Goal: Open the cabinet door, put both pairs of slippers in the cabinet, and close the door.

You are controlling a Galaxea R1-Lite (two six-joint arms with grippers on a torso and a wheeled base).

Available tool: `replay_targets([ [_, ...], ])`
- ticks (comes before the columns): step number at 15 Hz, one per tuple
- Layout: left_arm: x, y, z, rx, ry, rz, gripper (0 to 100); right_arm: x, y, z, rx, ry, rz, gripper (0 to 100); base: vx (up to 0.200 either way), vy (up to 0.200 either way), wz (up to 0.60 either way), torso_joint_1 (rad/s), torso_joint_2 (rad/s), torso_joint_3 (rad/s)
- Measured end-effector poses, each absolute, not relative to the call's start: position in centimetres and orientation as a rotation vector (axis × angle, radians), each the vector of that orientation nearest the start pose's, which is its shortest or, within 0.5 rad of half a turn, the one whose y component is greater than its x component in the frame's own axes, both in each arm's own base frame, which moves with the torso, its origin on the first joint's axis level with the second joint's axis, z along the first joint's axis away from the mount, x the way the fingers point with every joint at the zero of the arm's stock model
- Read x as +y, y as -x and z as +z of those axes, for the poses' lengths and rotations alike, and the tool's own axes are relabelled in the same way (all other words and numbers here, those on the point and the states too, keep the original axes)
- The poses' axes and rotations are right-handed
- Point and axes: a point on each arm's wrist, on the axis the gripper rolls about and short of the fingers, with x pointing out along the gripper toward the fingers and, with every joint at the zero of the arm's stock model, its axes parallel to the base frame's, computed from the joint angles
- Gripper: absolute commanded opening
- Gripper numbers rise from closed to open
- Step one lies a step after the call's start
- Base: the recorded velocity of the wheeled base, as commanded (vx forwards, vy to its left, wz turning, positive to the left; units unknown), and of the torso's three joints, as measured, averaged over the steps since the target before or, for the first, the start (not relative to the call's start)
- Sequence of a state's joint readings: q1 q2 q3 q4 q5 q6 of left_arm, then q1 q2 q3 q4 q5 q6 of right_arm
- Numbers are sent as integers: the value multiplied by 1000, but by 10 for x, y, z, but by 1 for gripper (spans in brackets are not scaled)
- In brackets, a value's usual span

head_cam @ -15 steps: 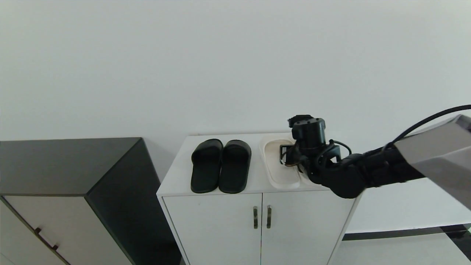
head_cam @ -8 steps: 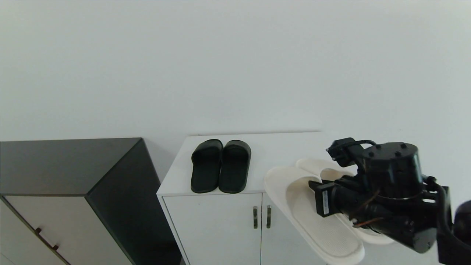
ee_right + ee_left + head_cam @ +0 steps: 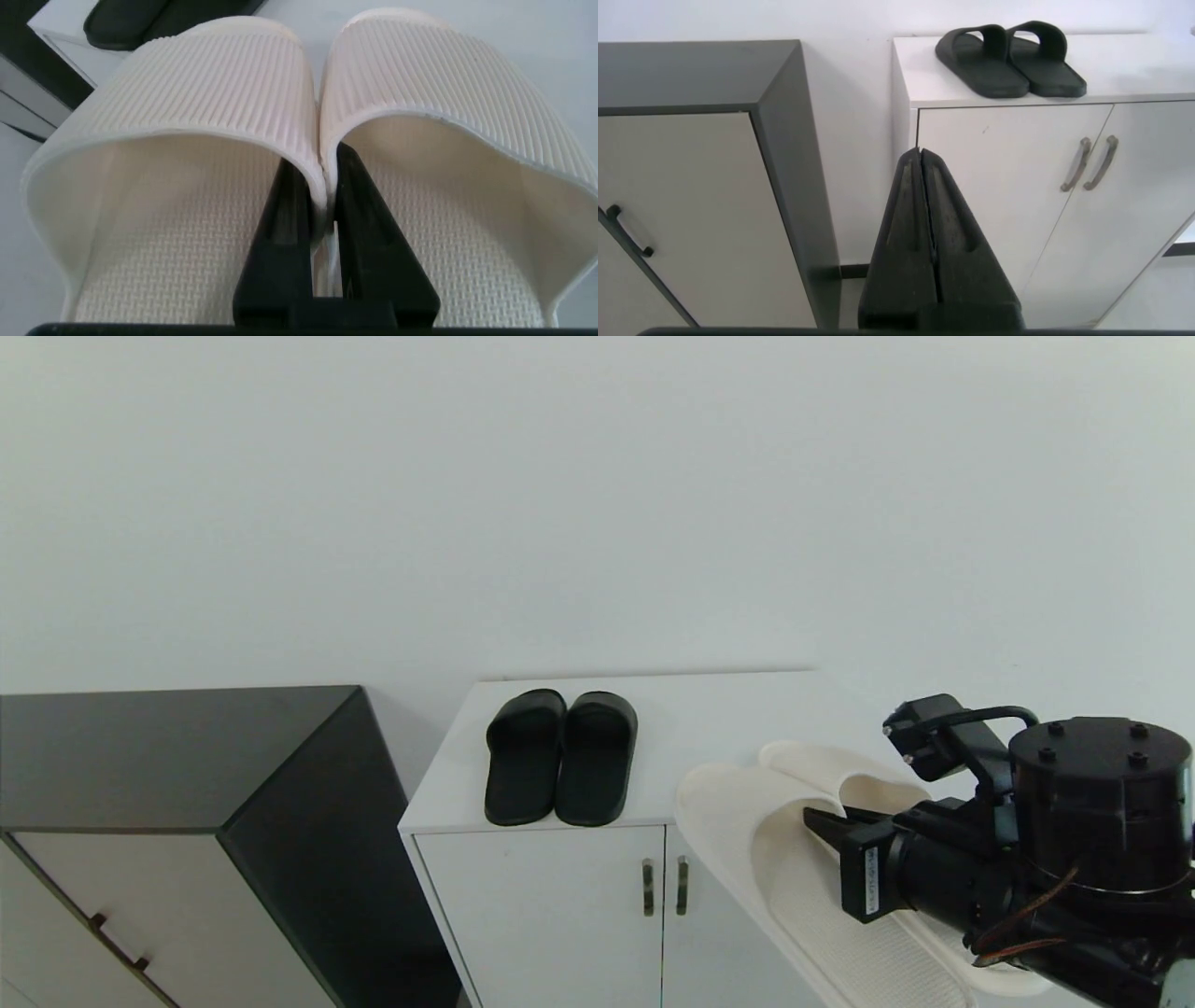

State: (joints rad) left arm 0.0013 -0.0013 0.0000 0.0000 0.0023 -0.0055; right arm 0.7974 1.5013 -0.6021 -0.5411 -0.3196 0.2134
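Now, head view: carrying white slippers (image 3: 747, 817) off cabinet (image 3: 709, 709) top in right gripper (image 3: 822, 821), seemingly by straps; leaving black slippers (image 3: 560, 756) on top, doors (image 3: 551, 915) unopened, delaying stowing. Left wrist view: holding left gripper (image 3: 921, 161) pressed together, empty, facing white cabinet's left front edge. Right wrist view: pinching both inner strap edges together.

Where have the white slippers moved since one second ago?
Yes: the right gripper carried the white slippers off the white cabinet top, forward past its front edge.
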Motion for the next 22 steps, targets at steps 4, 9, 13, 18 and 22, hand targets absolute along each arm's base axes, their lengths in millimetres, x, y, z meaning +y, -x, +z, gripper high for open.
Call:
replay_targets([
  [4, 0, 23, 75, -1, 6, 4, 0, 167, -173, 172, 361, -12, 436, 0, -200, 0, 0, 5, 1, 1],
  [9, 0, 23, 75, -1, 6, 4, 0, 167, -172, 170, 368, -16, 461, 0, -80, 0, 0, -4, 0, 3],
  [13, 0, 23, 75, -1, 6, 4, 0, 167, -171, 165, 382, -4, 468, 0, 0, 0, 0, 0, 0, 0],
  [18, 0, 23, 75, -1, 6, 4, 0, 167, -171, 162, 394, 5, 466, 0, 0, 0, 0, 0, 0, 0],
  [22, 0, 23, 75, -1, 6, 4, 0, 167, -172, 159, 403, 11, 464, 0, 0, 0, 0, 0, 0, 0],
])
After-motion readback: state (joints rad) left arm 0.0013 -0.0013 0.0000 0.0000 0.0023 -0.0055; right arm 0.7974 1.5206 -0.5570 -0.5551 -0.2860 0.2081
